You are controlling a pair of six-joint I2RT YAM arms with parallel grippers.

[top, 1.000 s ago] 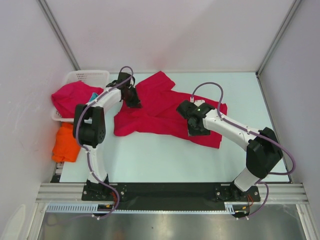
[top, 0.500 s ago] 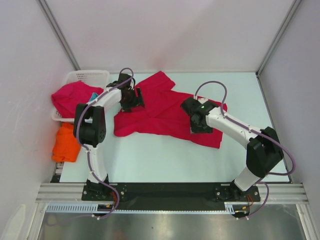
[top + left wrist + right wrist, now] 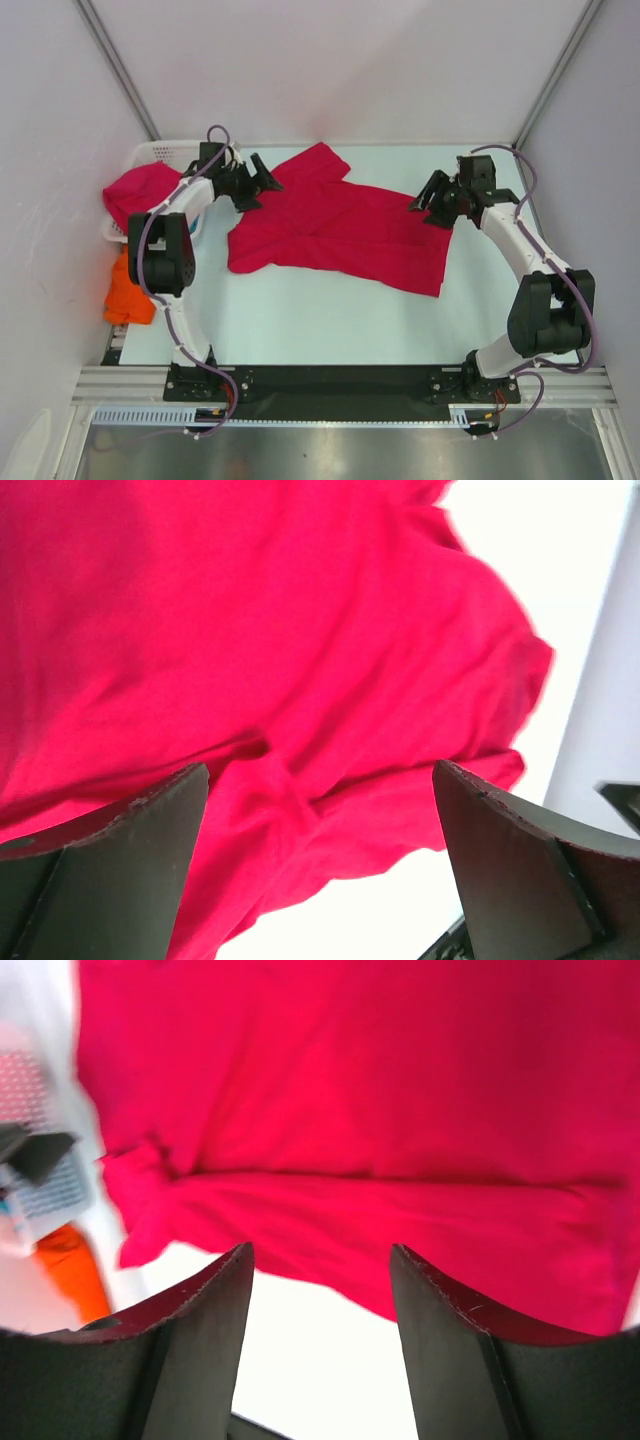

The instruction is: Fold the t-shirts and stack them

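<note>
Desk: How far along is the folding?

Photographer: Barely begun. One crimson t-shirt (image 3: 340, 228) lies spread but rumpled across the middle of the table (image 3: 300, 315), unfolded. A second red t-shirt (image 3: 140, 190) is heaped on the white basket (image 3: 160, 153), with an orange t-shirt (image 3: 128, 290) just beside it. No stack shows.

Desk: And the arms?

Photographer: Both reach to the spread shirt's opposite ends. The left hand (image 3: 262, 182) hangs released at its left edge, and the right hand (image 3: 424, 202) is partly open at its right edge. Neither grasps anything.
</note>
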